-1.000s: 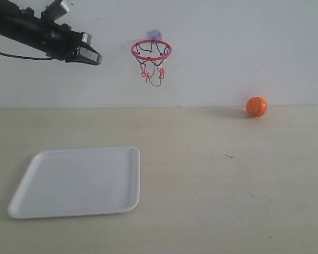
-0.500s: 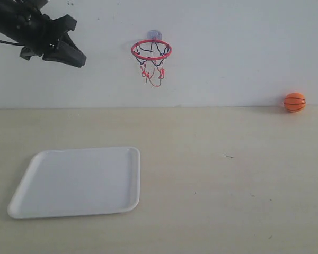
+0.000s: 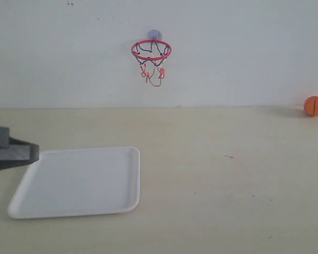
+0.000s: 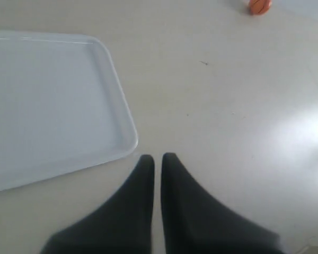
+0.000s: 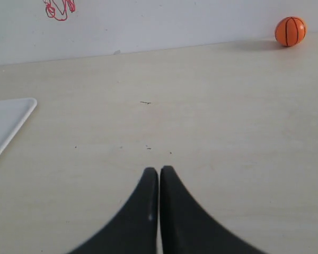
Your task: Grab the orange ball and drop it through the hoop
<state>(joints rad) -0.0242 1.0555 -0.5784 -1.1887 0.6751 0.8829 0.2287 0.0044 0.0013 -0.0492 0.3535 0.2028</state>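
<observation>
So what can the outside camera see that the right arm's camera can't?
Only the exterior view shows the hoop with its full red ring and the whole white tray. Only the right wrist view shows the right gripper, fingers closed together. Both show the orange ball near the wall, the table, and the net's dangling end.

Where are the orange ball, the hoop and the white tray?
orange ball (image 3: 315, 106), exterior view, its middle.
hoop (image 3: 151, 59), exterior view, front of red ring.
white tray (image 3: 79, 182), exterior view, bare flat middle.
</observation>
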